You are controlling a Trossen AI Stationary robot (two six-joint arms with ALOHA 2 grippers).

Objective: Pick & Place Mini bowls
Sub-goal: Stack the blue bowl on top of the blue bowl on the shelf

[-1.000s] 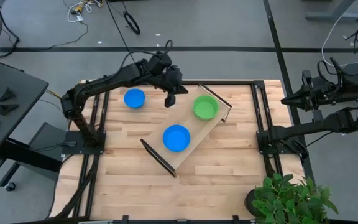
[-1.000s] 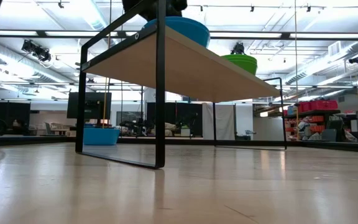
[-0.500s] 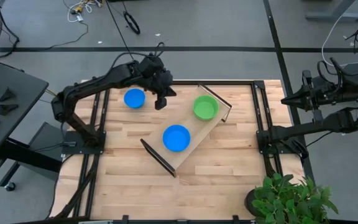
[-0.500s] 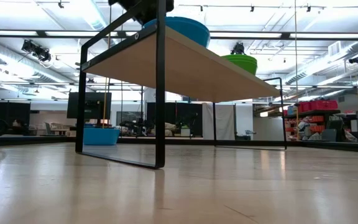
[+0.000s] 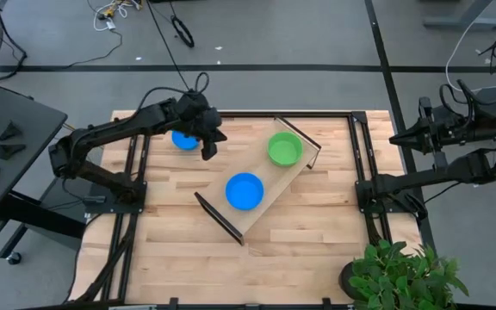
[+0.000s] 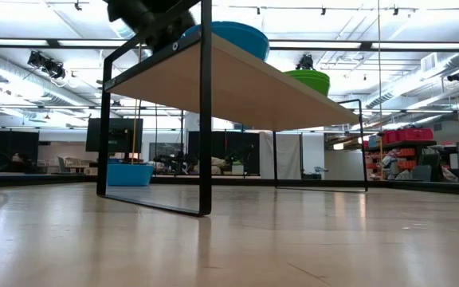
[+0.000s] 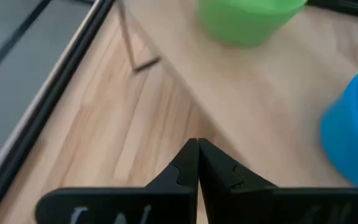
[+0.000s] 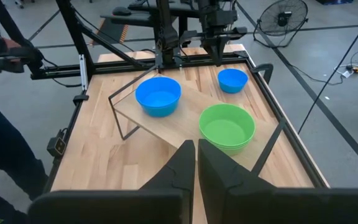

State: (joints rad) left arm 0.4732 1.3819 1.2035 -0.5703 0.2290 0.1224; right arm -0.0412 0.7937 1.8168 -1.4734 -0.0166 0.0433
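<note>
1. On the pale wood-plank surface [image 5: 170,258] a long pale wooden tray [image 5: 269,185] on black legs carries a bright blue bowl [image 5: 244,190] and a green bowl stack [image 5: 284,148].
2. Left claw [image 5: 208,148] – closed, empty – hovers beside a small blue bowl [image 5: 183,139].
3. Right claw [image 8: 197,155] – closed, empty – waits off the surface, over grey floor [image 5: 317,34].

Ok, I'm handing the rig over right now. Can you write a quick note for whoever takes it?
Left gripper: shut, empty, over the table beside the small blue bowl.
Right gripper: shut, empty, parked off the table's right edge.
Done: the larger blue bowl and the green bowl sit on the raised wooden tray.
Left: the small blue bowl on the table, off the tray.
</note>
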